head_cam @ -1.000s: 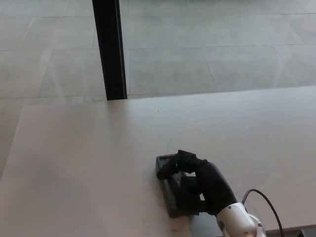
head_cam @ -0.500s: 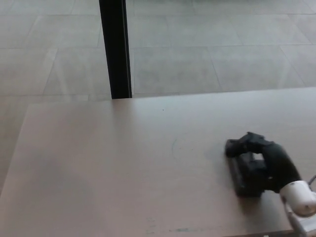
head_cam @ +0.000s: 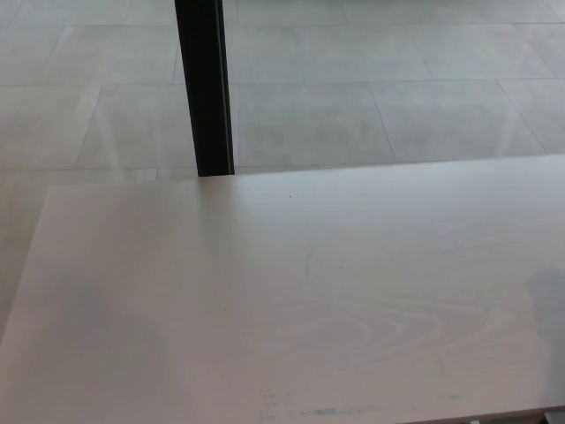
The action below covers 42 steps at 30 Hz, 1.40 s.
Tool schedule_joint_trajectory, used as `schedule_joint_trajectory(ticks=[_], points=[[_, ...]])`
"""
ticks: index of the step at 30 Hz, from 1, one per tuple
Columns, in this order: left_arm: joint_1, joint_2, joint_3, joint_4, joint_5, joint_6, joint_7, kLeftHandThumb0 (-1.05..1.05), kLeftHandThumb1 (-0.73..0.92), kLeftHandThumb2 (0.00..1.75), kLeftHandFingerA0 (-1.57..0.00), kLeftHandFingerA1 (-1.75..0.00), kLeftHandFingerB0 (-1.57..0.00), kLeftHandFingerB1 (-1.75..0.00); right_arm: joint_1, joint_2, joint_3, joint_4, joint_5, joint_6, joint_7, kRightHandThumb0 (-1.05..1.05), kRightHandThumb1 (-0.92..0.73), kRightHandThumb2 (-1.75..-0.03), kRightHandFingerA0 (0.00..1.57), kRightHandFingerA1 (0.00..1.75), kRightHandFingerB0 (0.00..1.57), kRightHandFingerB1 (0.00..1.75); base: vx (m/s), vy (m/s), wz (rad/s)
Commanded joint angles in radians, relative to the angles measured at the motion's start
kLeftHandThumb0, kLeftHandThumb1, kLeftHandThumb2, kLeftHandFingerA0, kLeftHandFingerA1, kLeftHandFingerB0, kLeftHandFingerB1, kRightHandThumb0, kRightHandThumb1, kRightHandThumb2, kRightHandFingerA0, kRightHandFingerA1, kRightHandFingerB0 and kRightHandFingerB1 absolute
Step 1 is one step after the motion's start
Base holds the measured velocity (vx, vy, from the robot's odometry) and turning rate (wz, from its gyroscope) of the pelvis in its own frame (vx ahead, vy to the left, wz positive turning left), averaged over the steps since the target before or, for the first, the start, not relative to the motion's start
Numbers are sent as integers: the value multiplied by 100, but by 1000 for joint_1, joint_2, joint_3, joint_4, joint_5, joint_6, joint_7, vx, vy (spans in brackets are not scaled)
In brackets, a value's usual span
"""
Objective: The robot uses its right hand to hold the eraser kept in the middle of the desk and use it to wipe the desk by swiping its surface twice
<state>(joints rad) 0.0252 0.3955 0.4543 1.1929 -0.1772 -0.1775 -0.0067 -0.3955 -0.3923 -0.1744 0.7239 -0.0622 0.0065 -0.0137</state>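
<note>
The pale wooden desk point(head_cam: 265, 300) fills the lower part of the head view. Neither the eraser nor either of my hands shows on it. A faint curved mark point(head_cam: 311, 263) sits near the desk's middle, and small bluish smudges point(head_cam: 327, 411) lie by the front edge. A soft shadow point(head_cam: 547, 296) falls on the desk at the right border of the picture.
A black vertical post point(head_cam: 205, 88) stands behind the desk's far edge, left of centre. Beyond it is a grey tiled floor point(head_cam: 371, 79). The desk's left edge point(head_cam: 22, 274) runs diagonally, with floor beside it.
My right hand, shut on the dark eraser, swept rightward from the desk's middle to the right side and has left the picture. The camera shifted slightly.
</note>
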Motion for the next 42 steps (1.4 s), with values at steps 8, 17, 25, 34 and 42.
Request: schedule_joint_trajectory(ticks=[8,17,25,34,42], points=[[4,19,-7,5,0,-30,5,-52,50,89,-81,-82,-64,-69,87,37,-43,-62,86,61,73,-35,-72,-87,98,175,73,146,0,0,0],[4,19,2,9,-11,-31,-3,-53,49,88,-81,-83,-65,-70,90,67,-41,-187,168,64,196,-39,-79,-64,97,149,65,54,0,0,0],[23,19,-16,3,4,-45,5,-52,50,91,-80,-82,-64,-70,82,28,-85,-285,238,130,281,-65,-59,-92,29,50,4,32,0,0,0],[27,23,-23,6,2,-38,8,-54,49,90,-81,-82,-67,-71,62,-56,-144,-235,244,67,313,-81,-60,-97,24,51,3,24,0,0,0],[30,25,-26,-8,5,-40,4,-52,51,92,-80,-81,-63,-69,101,-118,-298,-417,367,186,352,-81,-56,-92,30,49,11,40,0,0,0]])
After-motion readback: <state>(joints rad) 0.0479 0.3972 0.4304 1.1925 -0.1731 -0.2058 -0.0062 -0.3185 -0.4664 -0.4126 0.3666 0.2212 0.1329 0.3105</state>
